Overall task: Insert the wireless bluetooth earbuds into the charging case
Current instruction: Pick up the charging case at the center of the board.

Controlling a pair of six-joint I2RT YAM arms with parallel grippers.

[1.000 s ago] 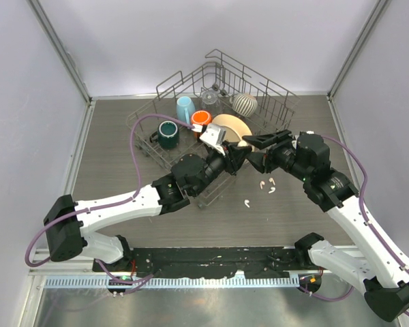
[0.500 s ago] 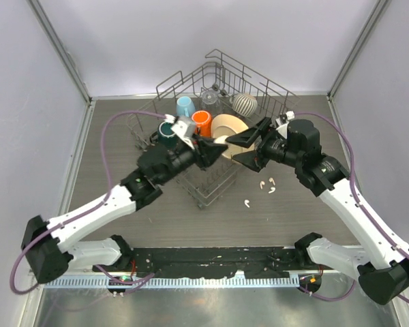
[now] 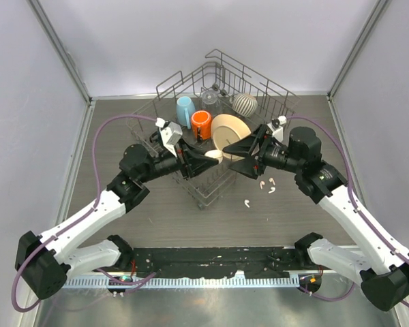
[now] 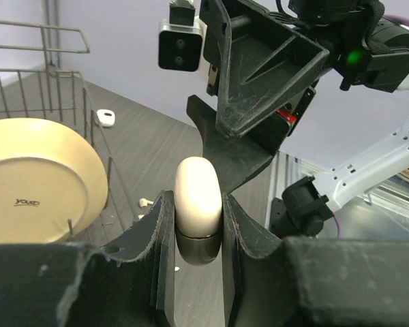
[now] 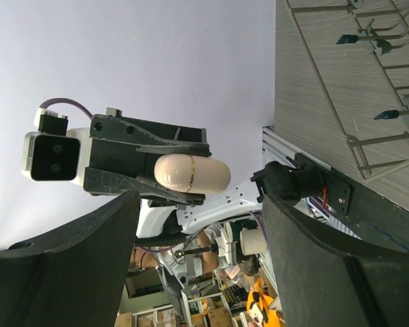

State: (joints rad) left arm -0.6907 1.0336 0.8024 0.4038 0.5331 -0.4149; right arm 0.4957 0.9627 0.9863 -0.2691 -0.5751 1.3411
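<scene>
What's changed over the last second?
The left arm swung out to the left, drawing the left claw leftward, still shut on the case. The right claw followed it leftward and opened wide, now facing the case. The earbuds on the table stayed put.

Overhead view: bright, even, diffuse light on a pale wall [image 3: 191, 41] and a dark table [image 3: 109, 136], with only faint, soft shadows and a mild sheen on the metal strip [image 3: 211, 308] along the bottom edge. Left wrist view: the left gripper [image 4: 198, 201] at the bottom is dark and slightly soft, while the charging case [image 4: 198, 178] is sharp with a gentle highlight. Right wrist view: the right gripper [image 5: 201, 204], in the lower corners, is shadowed and blurred against washed-out lavender wall.
</scene>
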